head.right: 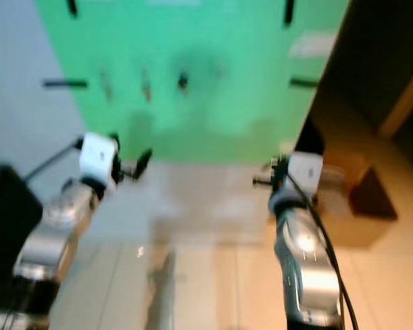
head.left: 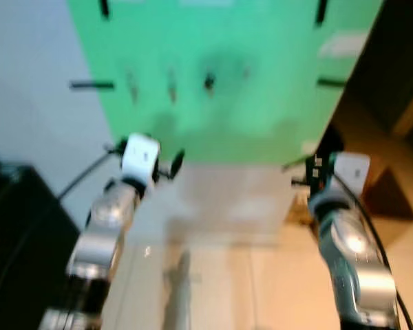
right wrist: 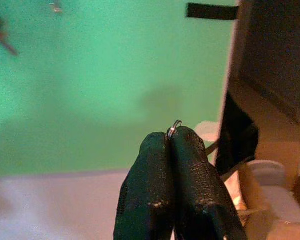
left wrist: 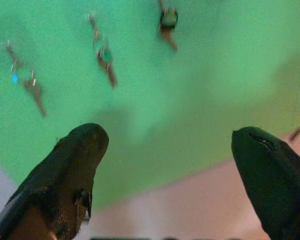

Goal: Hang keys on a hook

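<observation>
Your right pincer (right wrist: 171,137) is clamped on a key ring (right wrist: 174,126), facing the green board (head.left: 261,110).
Just a thin silver loop peeks out at its fingertips; the left pincer (left wrist: 170,150) is spread wide below three blurry key sets (left wrist: 106,59) hanging on the board.

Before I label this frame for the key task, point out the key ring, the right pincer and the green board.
key ring (right wrist: 175,124), right wrist view, exposed loop
right pincer (right wrist: 171,137), right wrist view, fingertips
green board (head.left: 261,103), left eye view, bare face
</observation>
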Robot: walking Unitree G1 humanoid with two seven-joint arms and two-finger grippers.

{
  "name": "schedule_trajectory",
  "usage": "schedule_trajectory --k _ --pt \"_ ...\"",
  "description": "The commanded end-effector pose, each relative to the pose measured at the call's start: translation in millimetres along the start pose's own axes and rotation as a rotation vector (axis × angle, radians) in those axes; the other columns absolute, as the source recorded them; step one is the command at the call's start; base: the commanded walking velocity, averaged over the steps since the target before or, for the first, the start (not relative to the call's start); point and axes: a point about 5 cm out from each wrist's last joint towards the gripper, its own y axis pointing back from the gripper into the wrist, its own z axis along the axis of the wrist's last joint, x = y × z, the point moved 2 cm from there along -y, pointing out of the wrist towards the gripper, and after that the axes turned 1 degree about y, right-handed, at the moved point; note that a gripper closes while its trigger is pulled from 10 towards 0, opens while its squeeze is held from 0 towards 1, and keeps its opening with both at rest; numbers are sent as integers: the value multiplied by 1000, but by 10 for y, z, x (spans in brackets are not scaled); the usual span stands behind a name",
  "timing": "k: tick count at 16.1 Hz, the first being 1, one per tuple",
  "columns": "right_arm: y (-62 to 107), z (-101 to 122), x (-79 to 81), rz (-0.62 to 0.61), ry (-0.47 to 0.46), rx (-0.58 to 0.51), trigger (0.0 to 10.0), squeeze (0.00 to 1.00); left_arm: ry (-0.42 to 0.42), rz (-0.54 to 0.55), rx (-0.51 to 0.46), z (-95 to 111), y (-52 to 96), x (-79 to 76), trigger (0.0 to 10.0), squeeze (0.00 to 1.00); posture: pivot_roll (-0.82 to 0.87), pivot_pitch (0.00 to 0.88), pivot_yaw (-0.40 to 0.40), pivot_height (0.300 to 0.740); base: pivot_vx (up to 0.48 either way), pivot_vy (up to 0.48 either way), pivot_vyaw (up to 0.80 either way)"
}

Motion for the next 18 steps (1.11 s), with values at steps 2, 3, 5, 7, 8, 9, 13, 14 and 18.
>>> schedule_trajectory --k 2,3,5,7,8,9,13,14,18 --pt "-5 10 -53 -27 -12 -10 10000 0 -11 -19 -4 47 -34 1 10000 82 -57 0 38 740 337 0 0" --pt "-2 9 -55 -31 -13 -11 10000 0 -14 -20 -5 50 -38 4 10000 82 -57 0 38 740 330 0 0" --pt "-4 12 -55 -32 2 -14 10000 0 -14 -22 -6 60 -54 3 10000 75 -66 0 60 740 330 0 0" --pt "-17 18 -24 -10 42 -14 10000 0 -11 -33 -8 71 -64 -17 10000 75 -67 0 62 740 322 0 622" --pt "-20 17 -13 1 43 -13 10000 0 -11 -35 -8 72 -63 -24 10000 75 -65 0 61 740 319 0 800" --pt "-22 18 8 24 48 -12 10000 0 -11 -37 -8 71 -58 -28 10000 75 -63 0 58 740 322 0 800" --pt "-37 50 37 69 65 -19 10000 0 -18 -42 -8 65 -37 -31 10000 78 -53 0 48 740 318 0 800" --pt "-42 54 30 71 67 -20 10000 0 -21 -44 -7 63 -31 -33 10000 75 -51 0 45 740 311 0 800" --pt "-18 109 -24 84 19 -47 10000 0 -42 -71 -2 60 -9 -79 10000 47 -60 0 50 740 150 0 200"
